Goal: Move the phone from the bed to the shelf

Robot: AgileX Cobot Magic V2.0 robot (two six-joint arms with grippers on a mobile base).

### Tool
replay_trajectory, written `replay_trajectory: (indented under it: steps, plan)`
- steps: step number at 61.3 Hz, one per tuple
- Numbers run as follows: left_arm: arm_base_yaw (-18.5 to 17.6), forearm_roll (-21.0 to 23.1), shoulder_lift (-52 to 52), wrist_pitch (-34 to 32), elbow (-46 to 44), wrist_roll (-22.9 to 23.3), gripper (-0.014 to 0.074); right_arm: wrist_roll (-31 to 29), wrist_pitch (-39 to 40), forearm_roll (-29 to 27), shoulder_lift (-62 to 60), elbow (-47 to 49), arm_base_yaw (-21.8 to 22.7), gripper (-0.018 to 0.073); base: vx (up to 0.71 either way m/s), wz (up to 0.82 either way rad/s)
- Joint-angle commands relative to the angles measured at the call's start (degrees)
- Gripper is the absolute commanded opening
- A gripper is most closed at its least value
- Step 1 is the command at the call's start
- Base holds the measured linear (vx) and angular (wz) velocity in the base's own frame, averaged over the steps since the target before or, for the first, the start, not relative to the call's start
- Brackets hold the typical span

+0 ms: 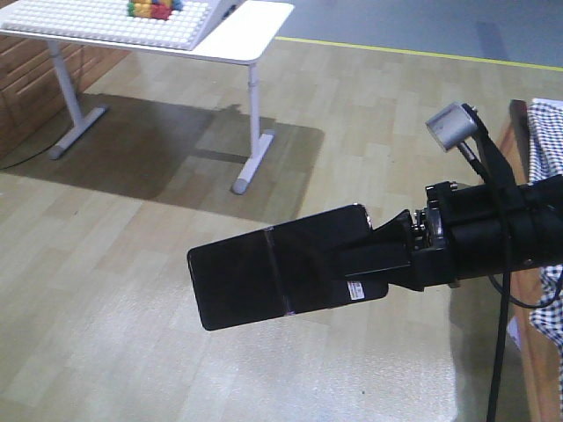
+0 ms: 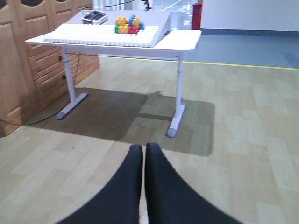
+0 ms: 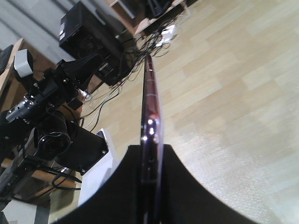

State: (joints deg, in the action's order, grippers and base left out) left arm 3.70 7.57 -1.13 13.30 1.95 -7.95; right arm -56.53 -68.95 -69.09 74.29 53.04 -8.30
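Wide, flat, glossy black phone (image 1: 264, 277), seamed across its middle and pinkish-edged, juts out ahead of the right claw (image 1: 365, 264), whose jaws pinch its stickered end. The left claw (image 2: 143, 156) is closed and empty.

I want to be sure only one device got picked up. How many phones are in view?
1. The phone is clamped in the right gripper, held in the air over the floor. The bed barely shows at the picture's edge, so another could be hidden there.
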Motion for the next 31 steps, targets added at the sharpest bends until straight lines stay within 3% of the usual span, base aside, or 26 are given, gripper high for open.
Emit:
replay_trajectory:
  steps: [1, 31]
  plan:
    - [0.1, 0.4, -0.3, -4.2, 0.1, 0.2, 0.0001, -0.1, -4.4, -5.2, -1.8, 1.5, 0.2, -0.0001, 0.08, -0.30]
    - [0.1, 0.4, -0.3, -4.2, 0.1, 0.2, 0.0001, -0.1, -4.4, -5.2, -1.8, 1.5, 0.2, -0.0001, 0.06, -0.23]
